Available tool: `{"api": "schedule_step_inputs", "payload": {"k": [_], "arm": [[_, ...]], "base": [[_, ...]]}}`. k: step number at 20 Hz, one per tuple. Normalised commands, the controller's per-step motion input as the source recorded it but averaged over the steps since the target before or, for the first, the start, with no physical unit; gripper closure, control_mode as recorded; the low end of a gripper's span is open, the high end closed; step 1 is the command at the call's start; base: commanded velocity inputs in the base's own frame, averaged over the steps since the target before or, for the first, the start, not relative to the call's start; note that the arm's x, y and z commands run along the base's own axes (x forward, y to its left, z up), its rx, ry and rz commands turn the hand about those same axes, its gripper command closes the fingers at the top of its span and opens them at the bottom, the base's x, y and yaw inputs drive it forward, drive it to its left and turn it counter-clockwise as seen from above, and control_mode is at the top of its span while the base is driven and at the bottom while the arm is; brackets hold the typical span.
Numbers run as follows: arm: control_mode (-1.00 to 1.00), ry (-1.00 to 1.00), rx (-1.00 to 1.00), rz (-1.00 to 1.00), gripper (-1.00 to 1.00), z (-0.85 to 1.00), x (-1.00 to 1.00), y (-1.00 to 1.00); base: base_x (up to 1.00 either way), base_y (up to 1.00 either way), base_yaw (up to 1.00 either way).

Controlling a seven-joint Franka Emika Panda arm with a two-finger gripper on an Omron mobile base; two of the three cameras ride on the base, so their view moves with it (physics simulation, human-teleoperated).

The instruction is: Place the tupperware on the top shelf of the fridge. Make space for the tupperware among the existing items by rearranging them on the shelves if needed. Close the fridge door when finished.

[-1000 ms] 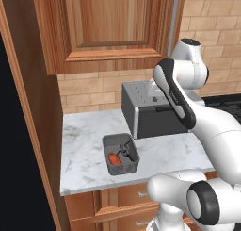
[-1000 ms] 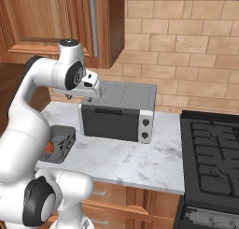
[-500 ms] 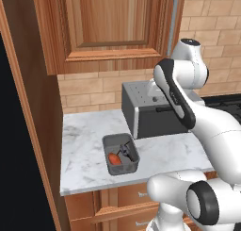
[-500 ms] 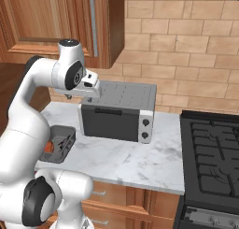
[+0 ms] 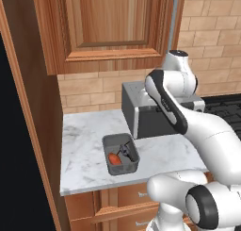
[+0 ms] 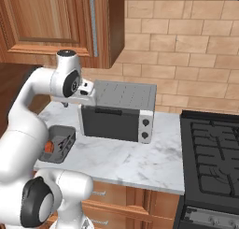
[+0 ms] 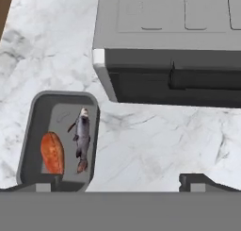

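- Left base view: a white marble counter [image 5: 84, 145] runs under a wooden wall cabinet [image 5: 108, 27] and a brick wall. The tupperware [image 5: 120, 153], a small dark-grey tub, sits near the counter's front edge, left of the middle. Inside it lie an orange food piece [image 5: 114, 158] and a dark bit. A grey toaster oven [image 5: 141, 110] stands toward the counter's back right, apart from the tub. The white robot arm [image 5: 179, 103] rises from the lower right and bends high over the toaster oven. A tall wooden panel and a black surface fill the left edge; whether that black surface is the fridge cannot be told.
- Right base view: the tub shows at the counter's front left corner, partly hidden behind the arm. The toaster oven sits at the middle back of the counter, and a black stove [image 6: 210, 162] lies past the counter's right edge.
- Hand view: the camera looks down on the counter from above. The tub lies at the lower left, the toaster oven across the top. The gripper [image 7: 122, 184] shows two dark tips set wide apart, spread with nothing between them, above the counter and not touching the tub.
- Progress, as a judgement: the task is at its very start. The tub is not yet picked up; grasping it, carrying it to the fridge, clearing the top shelf, placing it and closing the door all remain.
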Motion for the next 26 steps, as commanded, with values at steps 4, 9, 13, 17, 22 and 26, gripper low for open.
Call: {"api": "schedule_step_inputs", "payload": {"k": [4,9,13,17,22,26], "arm": [[-1.00,0.05,-0.01,0.01,-1.00,-0.89,-0.20,0.60],[-1.00,0.05,0.00,0.00,-1.00,-0.70,-0.29,0.54],[-1.00,0.10,0.01,0.00,-1.00,-0.68,-0.10,0.18],[-1.00,0.16,0.04,0.00,-1.00,-0.55,0.01,0.00],[-1.00,0.16,0.00,0.00,-1.00,-0.53,0.17,0.00],[-1.00,0.10,0.00,0.00,-1.00,-0.37,0.28,0.03]], "base": [[0.00,0.00,0.00],[0.00,0.00,0.00],[0.00,0.00,0.00],[0.00,0.00,0.00],[0.00,0.00,0.00],[0.00,0.00,0.00]]}}
